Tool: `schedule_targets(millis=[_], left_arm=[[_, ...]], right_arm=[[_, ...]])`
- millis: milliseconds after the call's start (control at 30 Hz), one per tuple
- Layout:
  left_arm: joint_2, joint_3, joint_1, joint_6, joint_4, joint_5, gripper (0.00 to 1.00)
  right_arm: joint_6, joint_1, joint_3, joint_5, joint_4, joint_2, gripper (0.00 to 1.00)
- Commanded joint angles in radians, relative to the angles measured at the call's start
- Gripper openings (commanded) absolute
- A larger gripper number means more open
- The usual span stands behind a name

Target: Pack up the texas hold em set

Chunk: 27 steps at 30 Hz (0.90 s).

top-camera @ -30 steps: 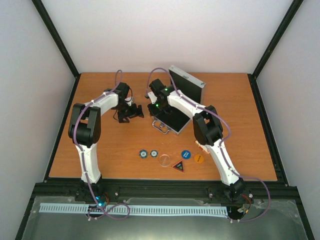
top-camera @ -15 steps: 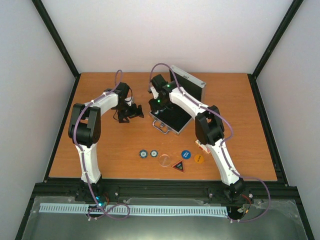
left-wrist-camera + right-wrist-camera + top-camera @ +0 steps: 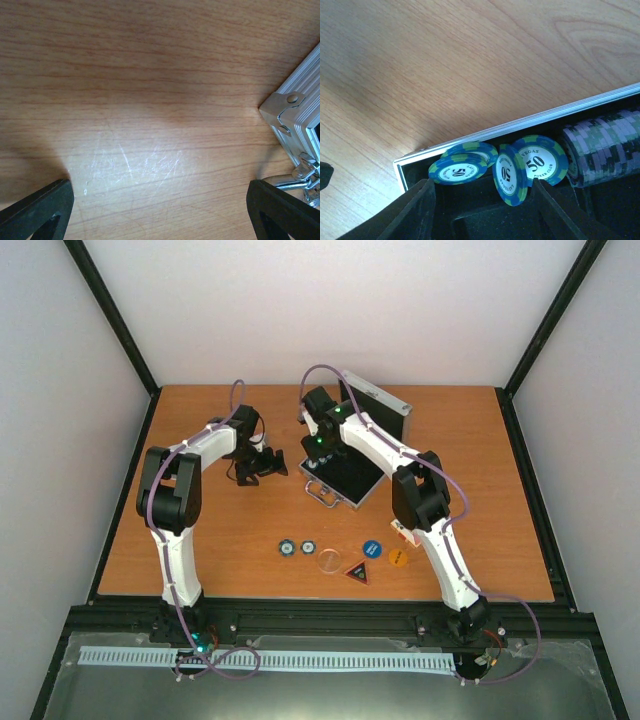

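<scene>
Just released: right jaws, pinched close a second ago, now parted about halfway and gripping nothing, drawn back a little over the open case (image 3: 352, 483). Four blue chips (image 3: 535, 161) dropped into a slot at the case's edge, beside the purple-and-green stack (image 3: 605, 145) (one lying nearly flat, three tipped, so not yet seated neatly). Left jaws unmoved, spread wide and empty above bare counter (image 3: 150, 100), just beside the case's corner. One batch delivered, probably needing a nudge. Still out on the counter: two small chips (image 3: 286, 548), clear disc (image 3: 329, 561), triangular button (image 3: 358, 571), blue button (image 3: 372, 549), orange button (image 3: 398, 557)
</scene>
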Motion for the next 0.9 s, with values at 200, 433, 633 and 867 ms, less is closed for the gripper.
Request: schedule_targets(millis=[200,433,633,867], left_arm=[[0.008,-0.033,0.012,0.016,-0.029,-0.054,0.98],[0.006,-0.042,0.012,0.017,-0.027,-0.056,0.98],[0.000,-0.045,0.013,0.017,-0.027,-0.056,0.98],[-0.001,-0.029,0.012,0.014,-0.029,-0.060,0.98]], right_arm=[[-0.037,-0.005,0.029,-0.006,-0.003,-0.001,0.54],[-0.043,0.002,-0.003,-0.016,-0.001,0.003,0.54],[-0.036,0.017,-0.013,-0.063,-0.002,-0.025,0.53],[-0.023,0.033,-0.100,-0.037,-0.009,-0.068,0.77]])
